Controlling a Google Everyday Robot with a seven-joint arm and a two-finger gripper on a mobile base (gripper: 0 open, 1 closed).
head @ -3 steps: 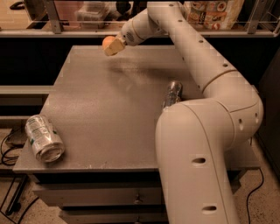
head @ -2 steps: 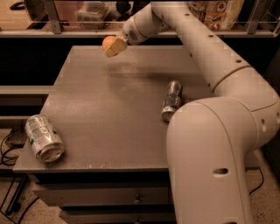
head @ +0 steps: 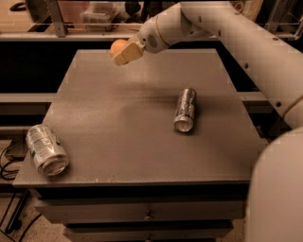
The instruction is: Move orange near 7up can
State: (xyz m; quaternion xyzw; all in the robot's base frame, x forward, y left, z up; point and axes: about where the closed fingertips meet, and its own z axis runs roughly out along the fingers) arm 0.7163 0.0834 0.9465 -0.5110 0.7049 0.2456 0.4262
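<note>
My gripper [head: 124,53] is shut on the orange [head: 117,47] and holds it in the air above the far left part of the grey table [head: 128,118]. The orange is a small round fruit, partly covered by the pale fingers [head: 129,53]. The 7up can [head: 46,150], stout and silvery with green and white print, lies on its side at the table's front left corner, its shiny end toward the camera. It is far from the gripper, toward the front left.
A slimmer silver can [head: 185,109] with darker markings lies on its side right of the table's middle. My white arm [head: 246,42] reaches in from the right across the back. Shelves with clutter [head: 94,12] stand behind the table. Cables [head: 12,160] hang at the left.
My arm has shifted so that the slim can is fully uncovered. The gripper, still holding the orange, has moved slightly to the right and toward the front.
</note>
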